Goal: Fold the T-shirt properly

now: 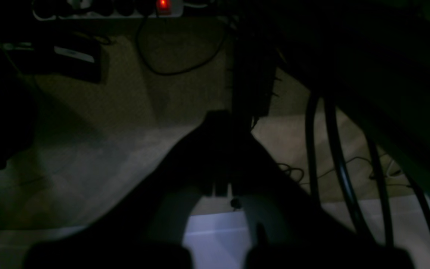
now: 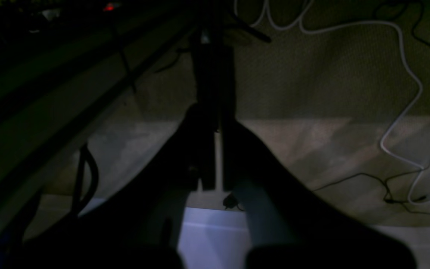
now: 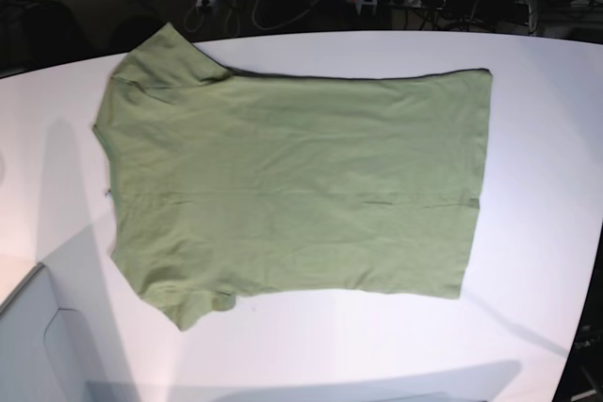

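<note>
Lay flat and unfolded on the white table (image 3: 528,54): T-shirt (image 3: 292,185). Pressed together, gripping nothing: left gripper (image 1: 222,190), right gripper (image 2: 217,183).

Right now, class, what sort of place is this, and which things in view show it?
Probably a robotics lab: an olive-green T-shirt spread flat on a white table, a power strip with its red switch lit, and cables trailing over carpet.
</note>
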Controlling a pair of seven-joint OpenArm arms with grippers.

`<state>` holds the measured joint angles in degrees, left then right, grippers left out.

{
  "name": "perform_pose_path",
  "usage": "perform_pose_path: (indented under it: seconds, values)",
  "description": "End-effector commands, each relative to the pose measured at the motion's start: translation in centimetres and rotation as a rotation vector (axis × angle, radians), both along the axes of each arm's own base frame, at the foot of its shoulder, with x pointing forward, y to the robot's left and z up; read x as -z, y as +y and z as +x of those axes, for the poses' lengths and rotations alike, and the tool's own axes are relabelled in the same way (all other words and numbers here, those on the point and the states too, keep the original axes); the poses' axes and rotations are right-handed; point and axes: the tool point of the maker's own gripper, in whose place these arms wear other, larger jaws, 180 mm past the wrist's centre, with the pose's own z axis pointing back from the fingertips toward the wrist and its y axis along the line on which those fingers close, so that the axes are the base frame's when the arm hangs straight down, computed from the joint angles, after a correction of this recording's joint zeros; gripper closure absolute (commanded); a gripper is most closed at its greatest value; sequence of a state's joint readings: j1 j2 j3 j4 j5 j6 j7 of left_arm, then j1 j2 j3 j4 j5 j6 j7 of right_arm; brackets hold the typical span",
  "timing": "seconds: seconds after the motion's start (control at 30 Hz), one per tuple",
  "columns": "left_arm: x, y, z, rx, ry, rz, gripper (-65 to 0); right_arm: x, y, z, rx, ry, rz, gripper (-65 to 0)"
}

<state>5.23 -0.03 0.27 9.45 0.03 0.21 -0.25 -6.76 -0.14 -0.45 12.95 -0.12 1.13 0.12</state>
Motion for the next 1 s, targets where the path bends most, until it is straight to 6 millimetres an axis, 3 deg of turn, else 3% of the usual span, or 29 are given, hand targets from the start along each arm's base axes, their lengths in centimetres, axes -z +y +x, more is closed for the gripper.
perform_pose_path:
  seconds: [0.0,0.43,0.97]
  values:
    - [0.0,-0.1,-0.1,0.002,-0.003,-0.003,-0.2,0.0,-0.3,-0.8,0.001,0.017,-0.013,0.0]
    - [0.0,0.0,-0.2,0.012,-0.001,-0.002,-0.2,0.0,-2.1,-1.9,-0.007,0.037,-0.04,0.0]
    - [0.0,0.1,-0.3,0.015,0.001,0.0,-0.1,0.0,-2.1,-3.2,-0.021,0.11,-0.037,0.0]
